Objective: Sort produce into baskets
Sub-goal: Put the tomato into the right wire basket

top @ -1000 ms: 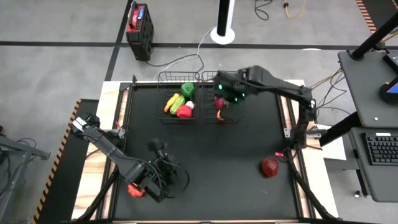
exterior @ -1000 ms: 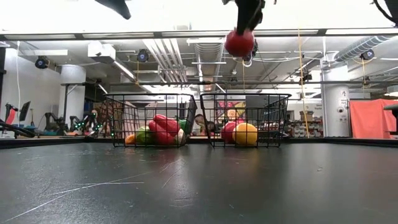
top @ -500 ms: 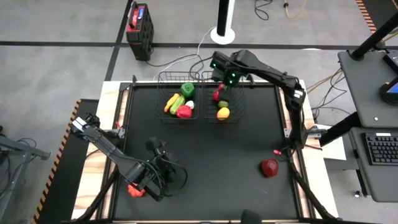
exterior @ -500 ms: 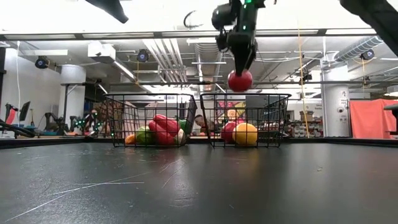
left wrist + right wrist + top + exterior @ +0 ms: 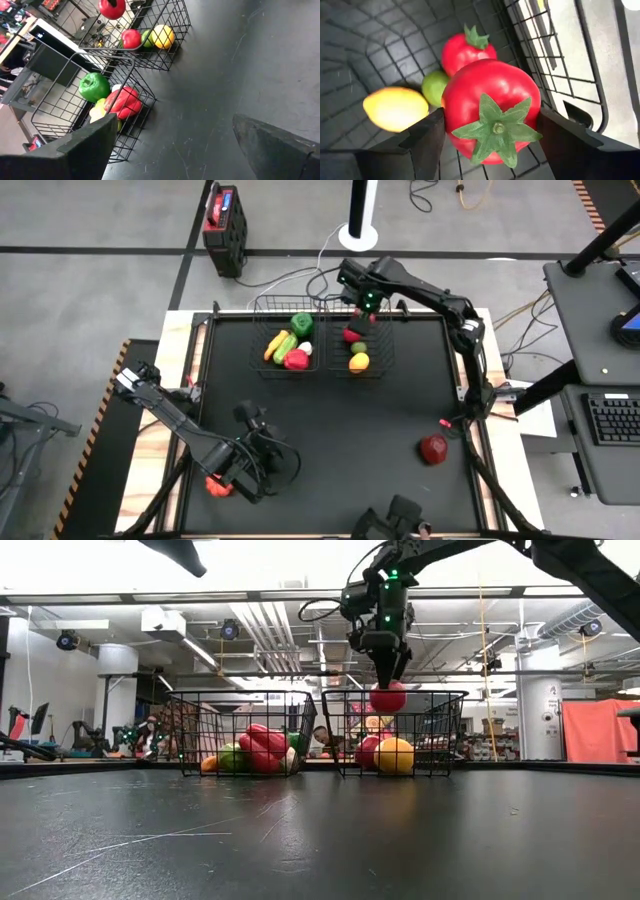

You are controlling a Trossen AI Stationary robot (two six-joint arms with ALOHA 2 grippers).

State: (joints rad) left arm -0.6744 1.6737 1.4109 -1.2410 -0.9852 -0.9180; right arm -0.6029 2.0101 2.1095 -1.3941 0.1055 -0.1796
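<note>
Nearest you, at the lower left of the high view, your left gripper point(image 5: 268, 452) hung over bare black table point(image 5: 380, 420) with its fingers spread wide apart and nothing between them; a small red piece point(image 5: 218, 485) lay just beside that arm at the table's lower left edge. Toward the lower right of the same view a dark red fruit point(image 5: 433, 448) sat alone on the mat, well apart from both baskets.

Farther back, at the upper centre of the frame, the two wire baskets stood side by side, touching. The left basket point(image 5: 262, 330) held a green pepper point(image 5: 302, 324), an orange carrot point(image 5: 271, 346), a yellow-green piece point(image 5: 286, 345), a red pepper point(image 5: 296, 359) and something small and white point(image 5: 306, 348). The right basket point(image 5: 384, 360) held a yellow lemon point(image 5: 359, 362), a small green lime point(image 5: 358, 347) and a red fruit point(image 5: 468, 48) with a green stem.

Your right gripper point(image 5: 388, 680) reached down over the right basket, clamped on a red tomato point(image 5: 388, 697) with a green star-shaped calyx. In the low view the tomato hung at the level of the basket's top rim, above the lemon and the red fruit; from the right wrist the fingers point(image 5: 415, 145) pressed on either side of it
</note>
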